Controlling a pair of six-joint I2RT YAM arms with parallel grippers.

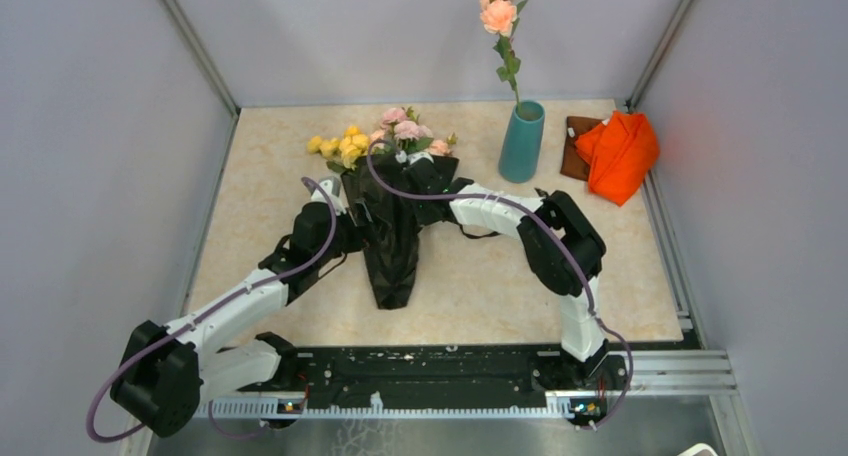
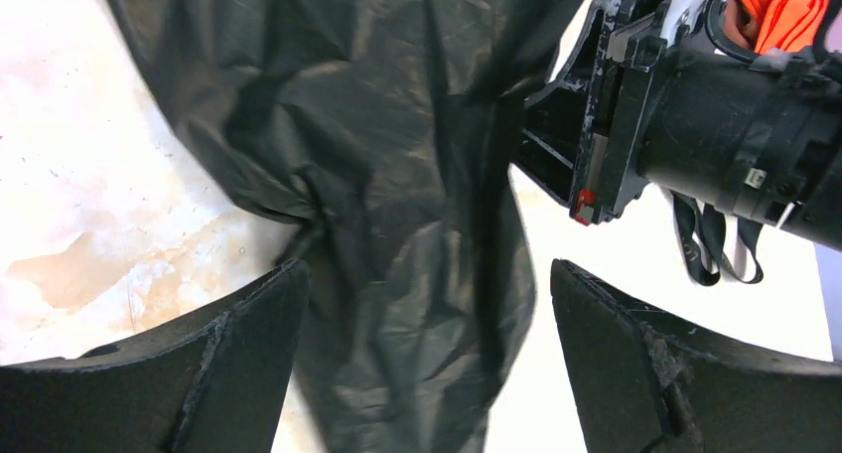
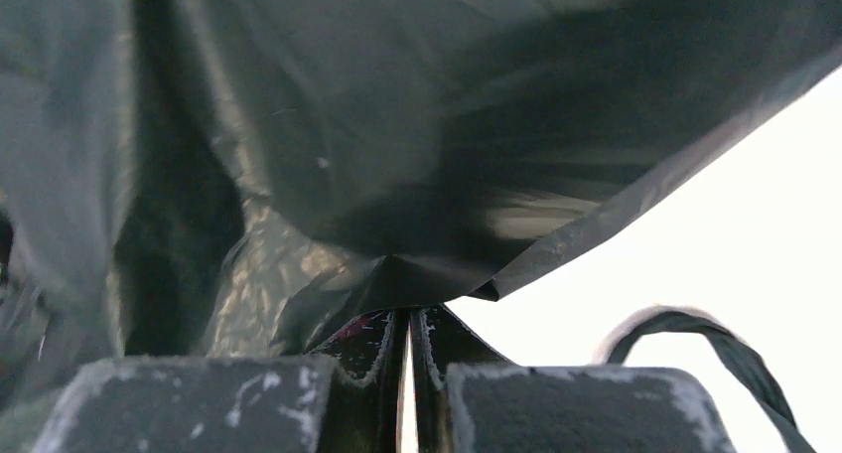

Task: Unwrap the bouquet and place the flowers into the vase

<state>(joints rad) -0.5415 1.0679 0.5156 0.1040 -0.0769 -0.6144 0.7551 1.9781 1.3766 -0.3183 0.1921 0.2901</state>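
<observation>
Left claw (image 2: 427, 274): spread wide, black wrap (image 2: 377, 125) lying between its fingers.
Right claw (image 3: 407, 319): pressed together, pinching the wrap's edge.
Done: nothing yet; flowers (image 1: 405, 134) are wrapped.
To do: unwrap, fill vase (image 1: 521, 141).

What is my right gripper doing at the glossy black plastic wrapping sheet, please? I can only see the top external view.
Observer: The right wrist view shows the right gripper shut, pinching a fold of the glossy black wrapping sheet.
Operator: Thank you. And the left one?
Observer: The left gripper is wide open. The sheet lies between its fingers, and nothing is clamped.
Operator: Is the ribbon caught anywhere?
Observer: A loop of thin black ribbon shows just beside the right fingers, outside their grip.
</observation>
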